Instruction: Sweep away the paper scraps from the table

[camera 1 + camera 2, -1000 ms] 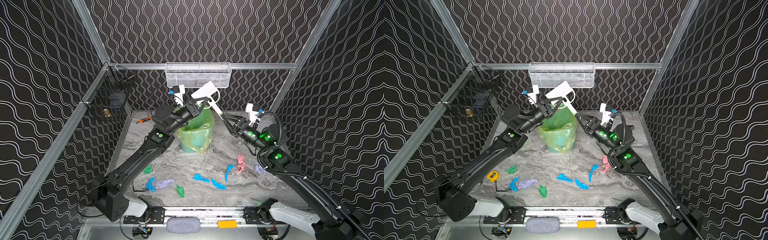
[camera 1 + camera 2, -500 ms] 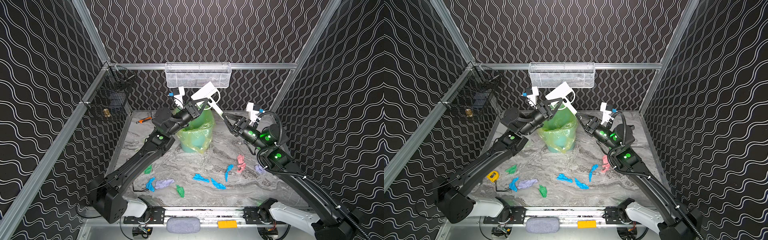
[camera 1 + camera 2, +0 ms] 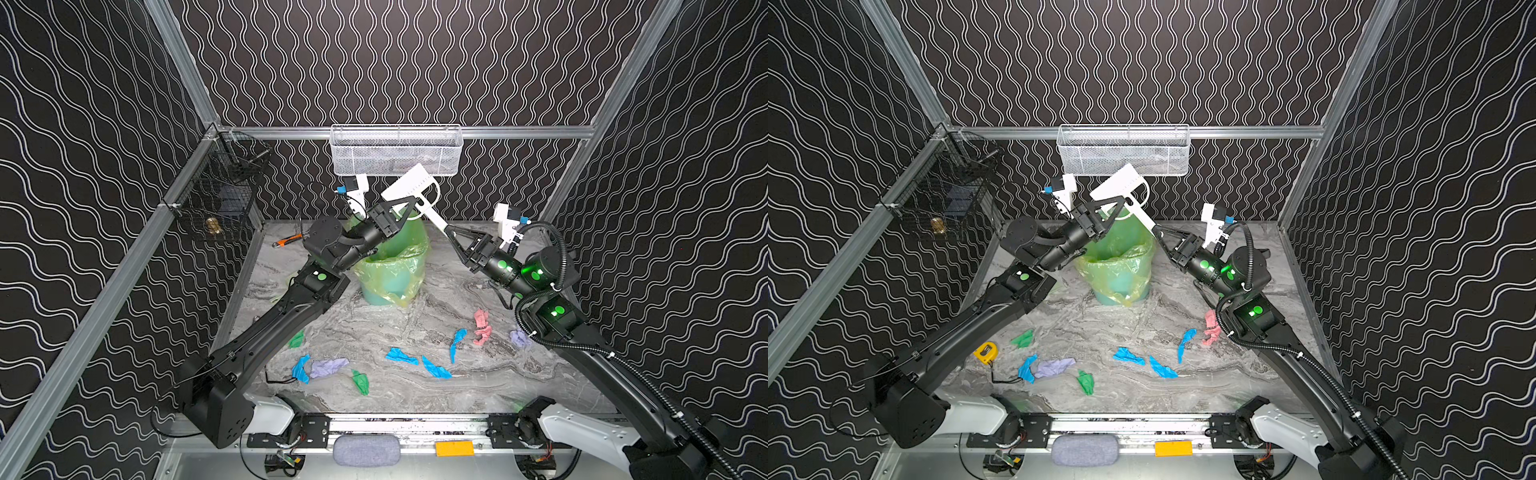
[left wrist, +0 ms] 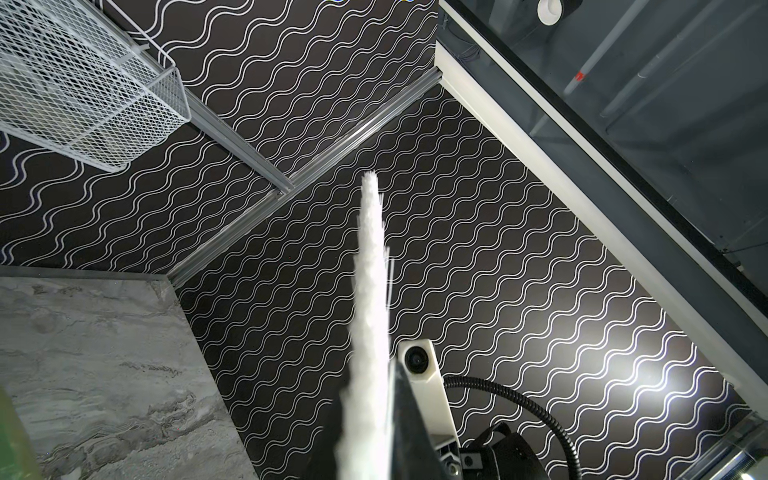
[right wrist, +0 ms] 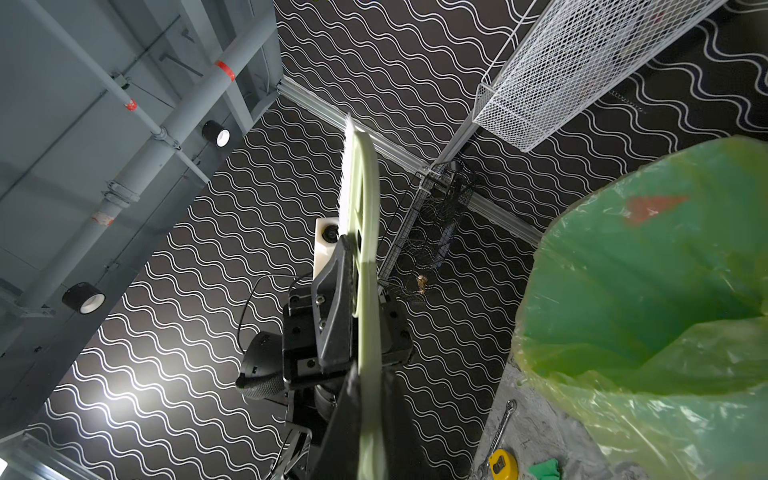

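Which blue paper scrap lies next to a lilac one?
The leftmost bright blue paper scrap; it adjoins the crumpled lilac paper scrap, the others lie apart.

Grey marble-veined table (image 3: 374,328) is looking smooth and matt, coloured paper scraps (image 3: 401,356) are looking wrinkly and dull, thin yellow-green plastic bin liner (image 3: 399,266) is shining glossy and creased, white metal mesh basket (image 3: 395,153) is looking matt-coated, white plastic brush (image 3: 409,185) is showing fuzzy bristles.

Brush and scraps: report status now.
Both shut on white brush, off the table: left gripper, right gripper. Many paper scraps lie unswept. Yellow tape measure near left scraps.
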{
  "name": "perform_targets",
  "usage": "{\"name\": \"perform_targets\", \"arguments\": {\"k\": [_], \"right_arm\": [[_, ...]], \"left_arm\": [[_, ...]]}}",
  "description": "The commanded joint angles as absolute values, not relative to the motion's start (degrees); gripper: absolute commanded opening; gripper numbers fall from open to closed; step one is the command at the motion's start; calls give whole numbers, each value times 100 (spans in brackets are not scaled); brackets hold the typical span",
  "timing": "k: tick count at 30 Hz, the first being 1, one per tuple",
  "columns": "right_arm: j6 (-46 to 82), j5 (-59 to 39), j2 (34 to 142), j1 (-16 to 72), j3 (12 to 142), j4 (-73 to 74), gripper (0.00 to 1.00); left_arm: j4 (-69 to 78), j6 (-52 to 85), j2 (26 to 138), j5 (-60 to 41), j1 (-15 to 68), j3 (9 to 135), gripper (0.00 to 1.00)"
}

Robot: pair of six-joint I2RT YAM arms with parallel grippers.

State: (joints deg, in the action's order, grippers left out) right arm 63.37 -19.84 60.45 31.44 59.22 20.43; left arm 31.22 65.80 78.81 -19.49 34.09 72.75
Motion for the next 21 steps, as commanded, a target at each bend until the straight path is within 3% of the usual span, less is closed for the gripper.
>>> {"name": "perform_targets", "arguments": {"k": [1, 4, 12, 14, 21], "right_arm": [[6353, -1970, 5986, 3149, 5991, 2174, 0], [6292, -1830, 5896, 3138, 6009, 1991, 0], [6006, -1914, 5697, 2794, 6321, 1051, 0], [5921, -1956, 5632, 2694, 6402, 760, 0], [5663, -2113, 5357, 2315, 6565, -298, 0]], "left_arm": [[3166, 6443, 7875, -2101, 3425, 7287, 15], [3029, 6380, 7853, -2142, 3419, 7329, 46], [1646, 5846, 7389, -2204, 3418, 7244, 92], [1038, 5581, 7180, -2142, 3412, 7232, 99], [-2065, 4290, 6571, -1471, 3396, 7829, 99]]}}
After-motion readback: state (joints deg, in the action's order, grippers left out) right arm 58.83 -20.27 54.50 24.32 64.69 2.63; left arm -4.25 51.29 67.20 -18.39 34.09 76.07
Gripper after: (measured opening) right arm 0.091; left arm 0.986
